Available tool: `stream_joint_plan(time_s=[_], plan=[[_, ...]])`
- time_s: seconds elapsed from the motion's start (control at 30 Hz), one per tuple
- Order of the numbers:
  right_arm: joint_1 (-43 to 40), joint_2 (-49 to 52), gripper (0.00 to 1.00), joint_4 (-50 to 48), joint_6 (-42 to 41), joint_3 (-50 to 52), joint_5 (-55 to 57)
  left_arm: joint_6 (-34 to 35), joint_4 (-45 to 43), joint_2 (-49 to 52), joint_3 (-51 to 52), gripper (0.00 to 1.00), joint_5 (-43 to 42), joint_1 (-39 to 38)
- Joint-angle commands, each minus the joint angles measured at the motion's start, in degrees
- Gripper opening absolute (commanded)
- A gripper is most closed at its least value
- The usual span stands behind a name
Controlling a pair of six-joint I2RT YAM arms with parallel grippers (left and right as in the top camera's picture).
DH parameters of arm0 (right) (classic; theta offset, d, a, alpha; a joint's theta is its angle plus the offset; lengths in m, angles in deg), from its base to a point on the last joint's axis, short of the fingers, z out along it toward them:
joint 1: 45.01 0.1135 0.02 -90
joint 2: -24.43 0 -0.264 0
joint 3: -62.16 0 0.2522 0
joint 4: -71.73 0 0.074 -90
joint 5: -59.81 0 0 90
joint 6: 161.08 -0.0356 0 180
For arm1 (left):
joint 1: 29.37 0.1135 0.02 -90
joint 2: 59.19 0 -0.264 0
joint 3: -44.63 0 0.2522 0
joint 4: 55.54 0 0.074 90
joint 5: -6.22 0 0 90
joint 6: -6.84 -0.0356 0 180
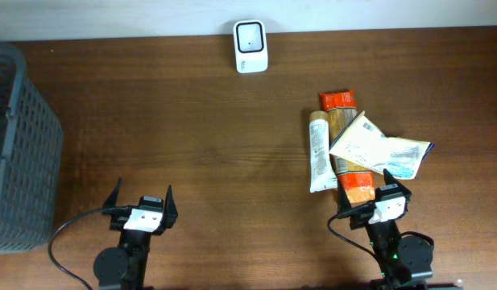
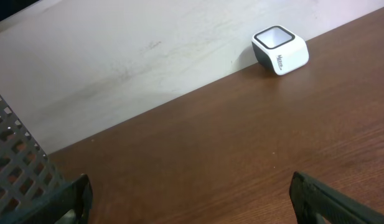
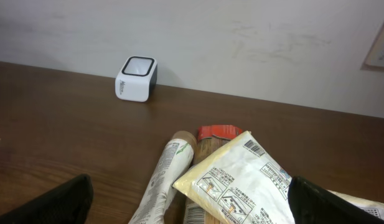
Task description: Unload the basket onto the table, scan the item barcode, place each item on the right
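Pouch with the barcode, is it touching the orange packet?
Touching. The overhead view shows the pouch lying across the orange packet, covering its middle.

cropped, covered, too small to read
cut by the left edge overhead: the grey basket (image 1: 22,145). partly buried under the white pouch (image 1: 381,149): the orange packet (image 1: 337,101). lost below the bottom edge, right wrist view: near ends of pouch and tube (image 3: 165,180). unreadable at this size: print on the pouch, lettering on the scanner (image 2: 280,51).
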Motion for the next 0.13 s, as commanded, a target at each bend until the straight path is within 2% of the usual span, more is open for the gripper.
stream_joint_plan(time_s=[0.0,0.1], plan=[[-0.2,-0.4,0.99,0.2,-0.4,0.4,-0.1,-0.9,0.0,-0.6,0.4,0.99,0.2,-0.1],[-0.2,-0.4,0.98,0.2,-0.4,0.4,-0.1,-0.9,0.0,-0.6,0.4,0.99,0.2,-0.1]])
